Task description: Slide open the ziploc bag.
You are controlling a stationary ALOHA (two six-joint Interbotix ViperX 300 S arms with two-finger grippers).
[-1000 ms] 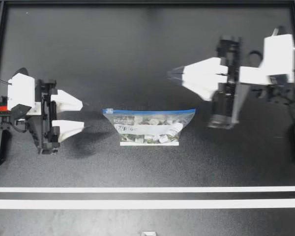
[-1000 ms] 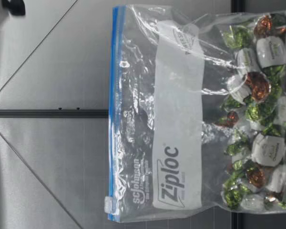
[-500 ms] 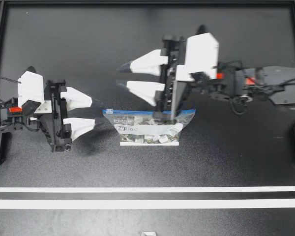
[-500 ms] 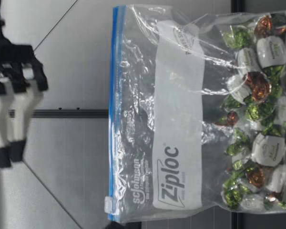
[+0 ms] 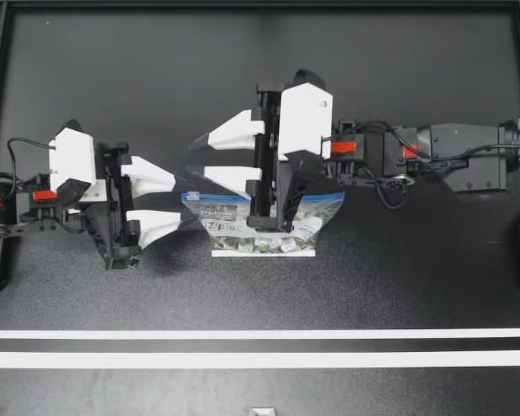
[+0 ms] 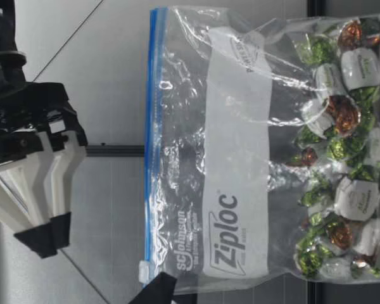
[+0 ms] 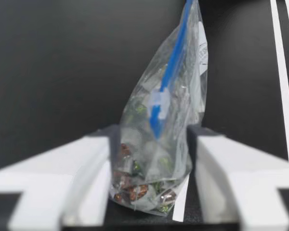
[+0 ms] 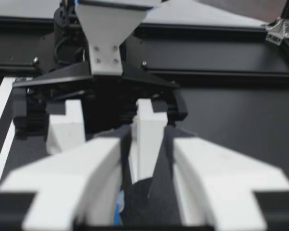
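A clear ziploc bag (image 5: pixel 262 227) of wrapped candies stands upright mid-table, its blue zip strip (image 6: pixel 151 126) on top and its white slider (image 7: pixel 159 99) at the end nearest my left arm. My left gripper (image 5: pixel 180 201) is open, and its fingers straddle that end of the bag (image 7: pixel 154 159) without closing on it. My right gripper (image 5: pixel 193 158) is open and empty. It hovers above the zip strip and just behind it, pointing toward the left gripper. In the low view the right gripper (image 6: pixel 47 235) hangs above the strip, and a dark left fingertip (image 6: pixel 155 292) shows by the slider (image 6: pixel 144 271).
The black table (image 5: pixel 260 78) has a raised black rim at the back and sides. Two white tape lines (image 5: pixel 260 347) run across its front. The right arm (image 5: pixel 433 156) stretches in over the table's right half.
My right arm has swung in from the right to hover over the bag, and its gripper has opened. My left gripper has moved right until its fingers straddle the bag's slider end.
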